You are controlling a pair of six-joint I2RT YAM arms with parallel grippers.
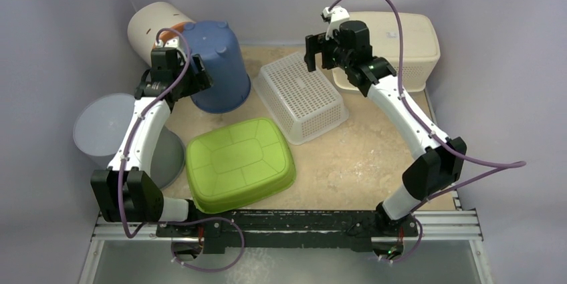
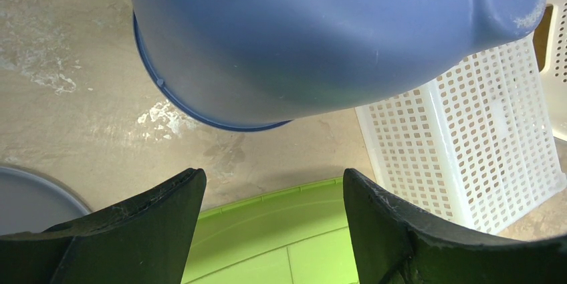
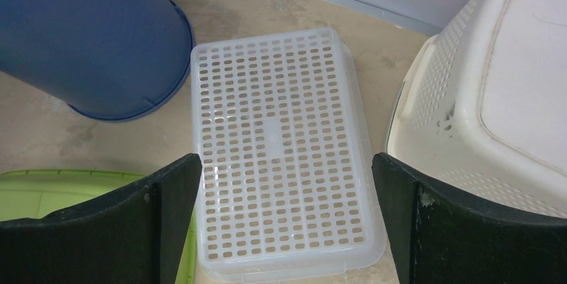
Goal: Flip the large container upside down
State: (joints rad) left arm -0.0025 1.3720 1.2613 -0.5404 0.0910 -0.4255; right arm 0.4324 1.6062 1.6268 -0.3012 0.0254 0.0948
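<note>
Two claws are in view, both empty. At the far left of the table (image 1: 361, 157) sits a grey round tub (image 1: 100, 127), with a cream cylindrical bin (image 1: 150, 23) behind it. Next comes the left claw (image 2: 274, 187), jaws spread wide with nothing between them. Beside it, at the back left of the table, stands the large blue bucket (image 1: 217, 70). It looks like thin moulded plastic, so probably light, fairly stiff, and smooth enough to slip. Its body is too broad to span, so the rim is the likely hold, one finger inside and one outside. The bucket appears to be mouth down with its base uppermost, so I judge the flip all but done. The left claw hovers near its left flank, apparently clear of it. Further right lie a green tub (image 1: 241, 164) and a white perforated basket (image 1: 301, 97), both bottom up. The right claw (image 1: 319, 57) hangs fully spread above the basket, well apart from the bucket. A cream hamper (image 1: 401, 43) stands at the far right.
</note>
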